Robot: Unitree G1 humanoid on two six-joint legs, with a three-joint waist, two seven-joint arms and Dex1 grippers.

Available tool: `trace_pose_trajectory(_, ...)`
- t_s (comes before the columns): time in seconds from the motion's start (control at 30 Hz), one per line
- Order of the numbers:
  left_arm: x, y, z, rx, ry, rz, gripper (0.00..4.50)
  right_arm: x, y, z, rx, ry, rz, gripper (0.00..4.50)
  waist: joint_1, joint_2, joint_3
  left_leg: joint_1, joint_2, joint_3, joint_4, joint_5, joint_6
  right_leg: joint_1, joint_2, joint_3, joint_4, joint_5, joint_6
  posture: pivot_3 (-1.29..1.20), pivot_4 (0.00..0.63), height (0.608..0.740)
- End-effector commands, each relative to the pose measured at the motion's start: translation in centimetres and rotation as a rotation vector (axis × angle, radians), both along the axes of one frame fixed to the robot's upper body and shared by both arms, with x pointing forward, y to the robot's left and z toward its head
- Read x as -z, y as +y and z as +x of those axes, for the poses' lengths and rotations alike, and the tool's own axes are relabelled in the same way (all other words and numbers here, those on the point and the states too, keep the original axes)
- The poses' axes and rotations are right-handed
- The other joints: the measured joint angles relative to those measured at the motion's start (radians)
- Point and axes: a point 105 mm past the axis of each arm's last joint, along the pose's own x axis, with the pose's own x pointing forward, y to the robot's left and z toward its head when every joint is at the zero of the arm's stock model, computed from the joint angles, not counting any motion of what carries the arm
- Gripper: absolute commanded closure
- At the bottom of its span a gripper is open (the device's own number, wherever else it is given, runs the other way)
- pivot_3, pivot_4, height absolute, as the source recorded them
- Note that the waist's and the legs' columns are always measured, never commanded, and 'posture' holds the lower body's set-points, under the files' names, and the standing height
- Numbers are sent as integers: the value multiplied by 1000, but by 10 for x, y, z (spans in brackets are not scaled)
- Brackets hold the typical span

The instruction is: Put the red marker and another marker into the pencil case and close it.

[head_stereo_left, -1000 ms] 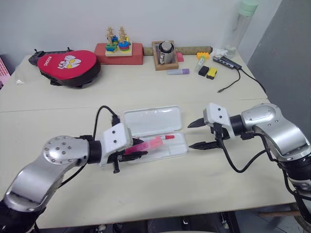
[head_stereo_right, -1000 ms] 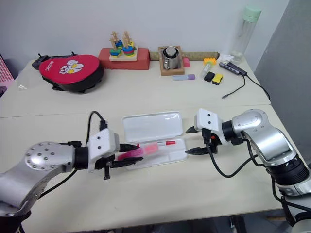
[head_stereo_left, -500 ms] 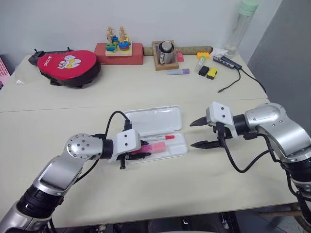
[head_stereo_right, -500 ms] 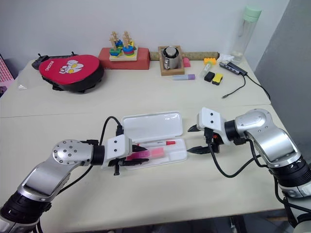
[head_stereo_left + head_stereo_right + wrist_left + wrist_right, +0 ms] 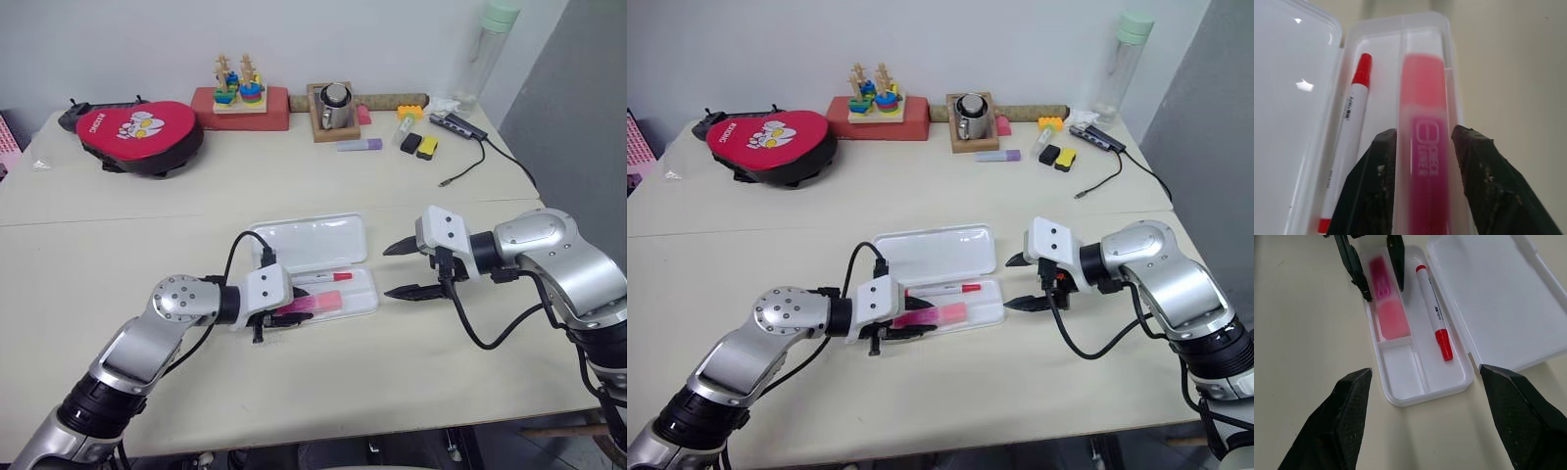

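Both markers: red marker [image 5: 1434, 312] + pink highlighter [image 5: 1385, 299] in open pencil case [image 5: 1449, 382].

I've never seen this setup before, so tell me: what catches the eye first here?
The open white pencil case at mid-table, with the red marker and pink highlighter lying side by side in its tray. The left gripper straddles the highlighter, fingers apart. The right gripper hovers open beside the case's other end.

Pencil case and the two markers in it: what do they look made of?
Pencil case: looks like hard white plastic, semi-translucent and glossy; the lid shows glare spots. Red marker: smooth white plastic barrel with print, opaque red cap. Pink highlighter: probably plastic, brighter pink body, paler see-through cap.
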Motion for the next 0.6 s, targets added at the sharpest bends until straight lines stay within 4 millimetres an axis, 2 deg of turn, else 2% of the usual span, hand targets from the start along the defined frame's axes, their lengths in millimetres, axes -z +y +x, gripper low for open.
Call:
trace_pose_trajectory(0.03, -10, -2, 0, 25, -55, -5, 1543, -12, 1, -3, -16, -38, 10, 849, -1, 0, 0, 0, 0, 0, 0, 0, 0, 0, 0, 0, 0, 0, 0, 0, 150, 740)
trace_pose_trajectory(0.13, -11, 0, -4, 32, -14, -21, 1001, -12, 0, -3, -15, -39, 9, 849, -1, 0, 0, 0, 0, 0, 0, 0, 0, 0, 0, 0, 0, 0, 0, 0, 150, 740)
trace_pose_trajectory(0.3, -18, 2, -2, 8, -43, -36, 54, -12, 0, -3, -14, -38, 8, 849, 0, 0, 0, 0, 0, 0, 0, 0, 0, 0, 0, 0, 0, 0, 0, 0, 150, 740)
trace_pose_trajectory(0.37, -21, 3, -2, -1, -42, -50, 54, -12, 0, -2, -12, -38, 9, 849, 0, 0, 0, 0, 0, 0, 0, 0, 0, 0, 0, 0, 0, 0, 0, 0, 150, 740)
trace_pose_trajectory(0.47, -39, 11, -5, -33, -39, -102, 54, -12, -3, 3, 20, -48, 5, 849, -2, 0, 0, 0, 0, 0, 0, 0, 0, 0, 0, 0, 0, 0, 0, 0, 150, 740)
trace_pose_trajectory(0.6, -66, 29, -23, -74, 26, -183, 54, -10, -8, 11, 69, -64, -3, 849, -4, 0, 0, 0, 1, 0, -1, 0, 0, 0, 0, 0, 0, 0, 0, 0, 150, 740)
